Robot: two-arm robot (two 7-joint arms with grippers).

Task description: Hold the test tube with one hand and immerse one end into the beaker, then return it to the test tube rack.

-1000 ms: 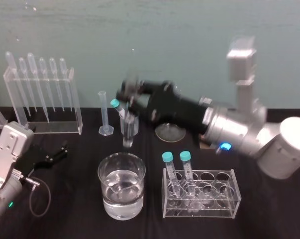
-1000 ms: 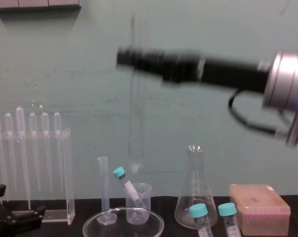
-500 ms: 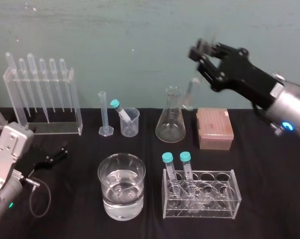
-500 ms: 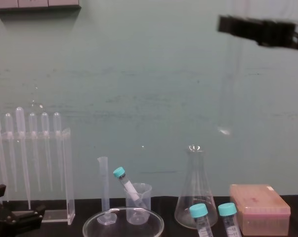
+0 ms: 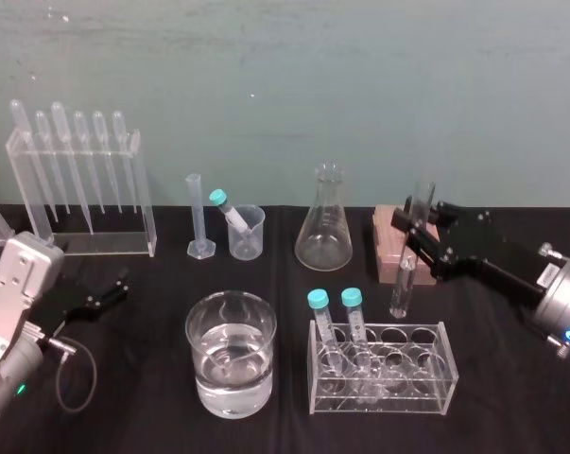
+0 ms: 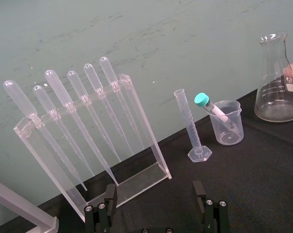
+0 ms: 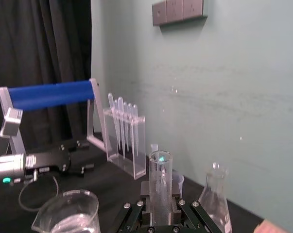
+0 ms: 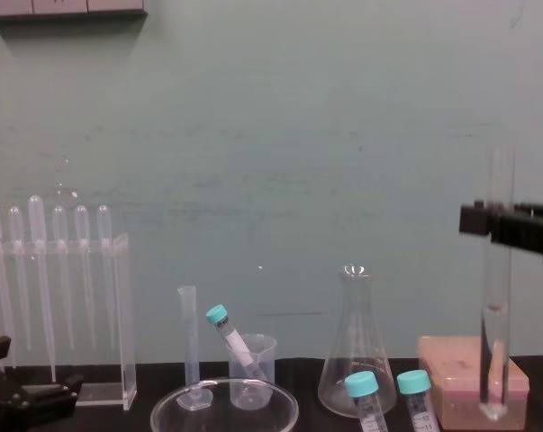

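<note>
- Beaker [image 5: 198, 345], lower centre of the head view: a wide clear vessel, roughly half full of clear liquid.
- Test tube rack [image 5: 426, 383], lower right of centre, just beside the beaker: two teal-capped tubes [image 5: 319, 301] stand in its left-hand holes; the other holes are vacant.
- Left gripper [image 6: 154, 191], lower left of the head view on the black table: its fingers stand wide apart with nothing between them.
- Test tube [image 5: 407, 255], right of centre, upright and off the table: its rounded lower end appears just above the rack's rear edge and is in no hole. Whether it holds liquid cannot be made out.
- Right gripper [image 5: 420, 232], entering from the right edge: clamped on the test tube at about its upper third, so the open rim rises above the fingers and the longer part hangs below them.
- Pink box [image 5: 387, 255], behind the tube: partly hidden by the right gripper.
- Conical flask [image 5: 324, 222], centre: empty.
- Small beaker [image 5: 251, 241], left of the flask: one capped tube [image 5: 226, 210] leans in it.
- Graduated cylinder [image 5: 198, 218], just beside the small beaker: empty.
- Pipette stand [image 5: 143, 218], upper left: six pipettes [image 5: 77, 161] hang in a row, bulbs uppermost.
</note>
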